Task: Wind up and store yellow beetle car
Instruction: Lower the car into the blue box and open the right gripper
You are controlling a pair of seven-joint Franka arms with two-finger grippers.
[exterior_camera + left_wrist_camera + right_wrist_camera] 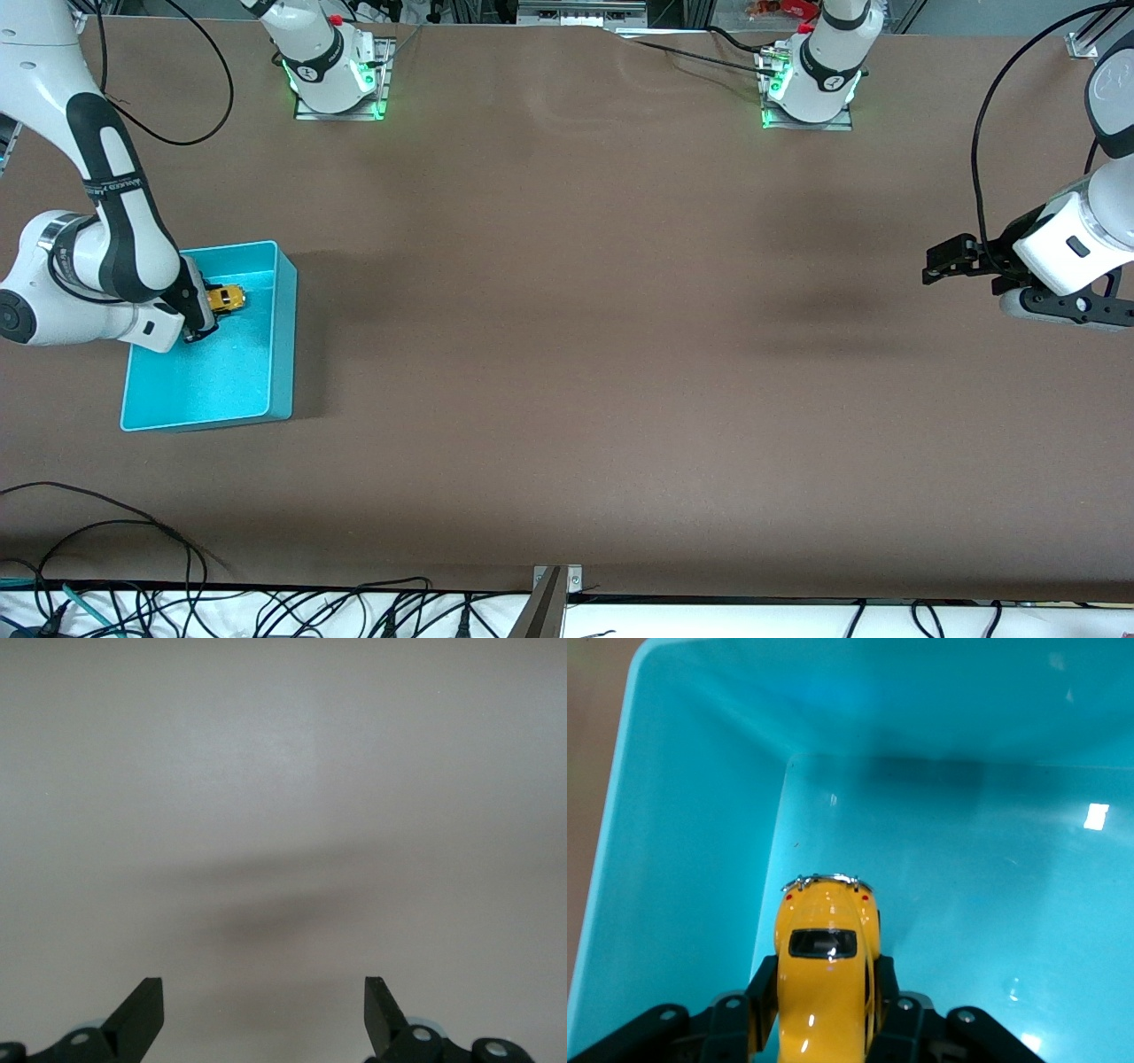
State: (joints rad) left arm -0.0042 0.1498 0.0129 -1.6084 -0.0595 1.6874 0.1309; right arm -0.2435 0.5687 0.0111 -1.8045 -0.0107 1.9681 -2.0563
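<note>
The right gripper (205, 312) reaches into the cyan bin (275, 354) at the right arm's end of the table, its two black fingers (764, 992) pinching the yellow beetle car (229, 298) by its sides. In the right wrist view the car (826, 979) sits squarely between the fingers, roof and dark window facing the camera, one rounded end with its small red lights and chrome bumper pointing away from the gripper. The car is inside the bin's walls, in the part of the bin farther from the front camera; whether its wheels touch the bin floor (966, 904) cannot be told. The bin's floor around it is bare, with a few bright reflections on the plastic.

The left gripper (950, 262) hangs over the brown table (567, 354) at the left arm's end, well apart from the bin, and that arm waits. Its fingers (142, 1010) stand spread wide with nothing between them, and the left wrist view shows only plain tabletop (283, 771) with a soft shadow under them.

Loose black cables (133, 532) lie along the table edge nearest the front camera
</note>
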